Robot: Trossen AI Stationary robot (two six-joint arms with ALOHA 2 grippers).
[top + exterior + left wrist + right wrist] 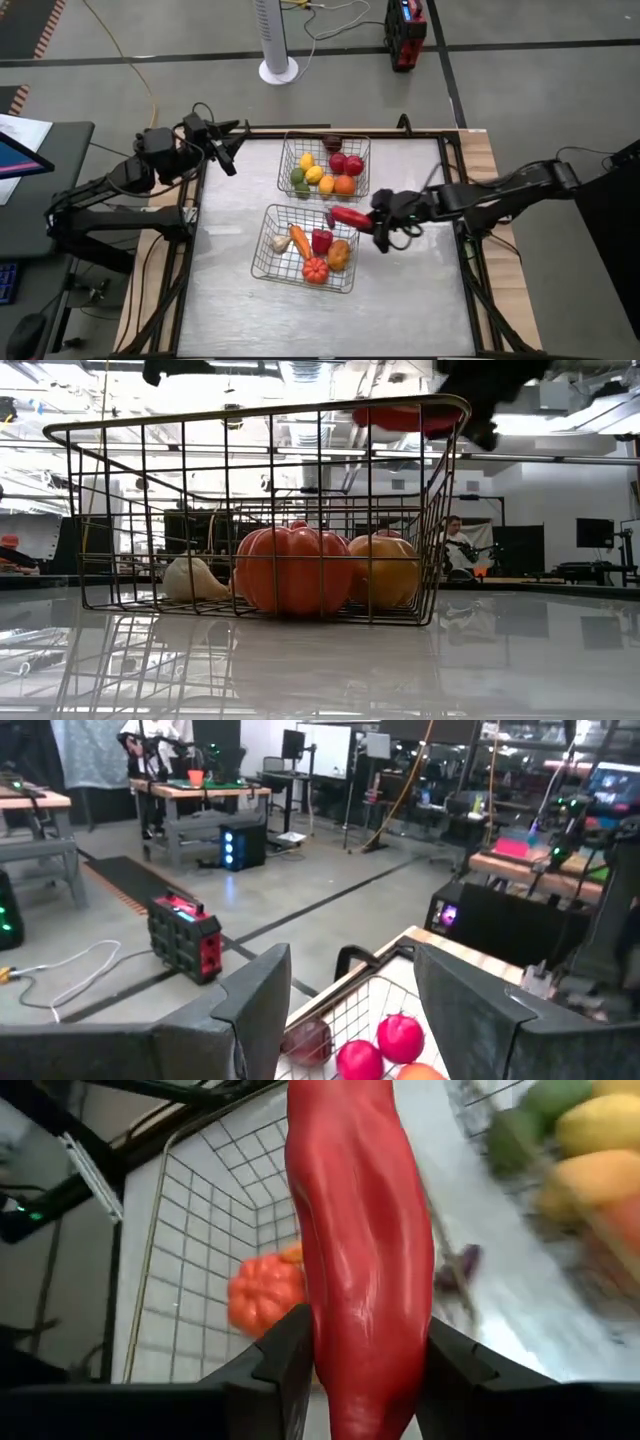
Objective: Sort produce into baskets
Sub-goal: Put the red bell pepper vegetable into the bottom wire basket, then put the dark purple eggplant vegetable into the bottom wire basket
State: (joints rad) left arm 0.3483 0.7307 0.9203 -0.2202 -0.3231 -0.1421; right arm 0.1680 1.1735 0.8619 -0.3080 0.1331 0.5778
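Jaws clamped on red pepper

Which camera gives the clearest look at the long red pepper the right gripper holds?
The right wrist view: the red pepper fills it, pinched in the right gripper. The high view shows it small over the near basket's edge; the low view only glimpses it; the left wrist view misses it.

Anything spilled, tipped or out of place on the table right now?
Nothing stands out. Both silvery wire-mesh baskets sit flat with produce inside; the right gripper holds a long red pepper at the nearer basket's edge.
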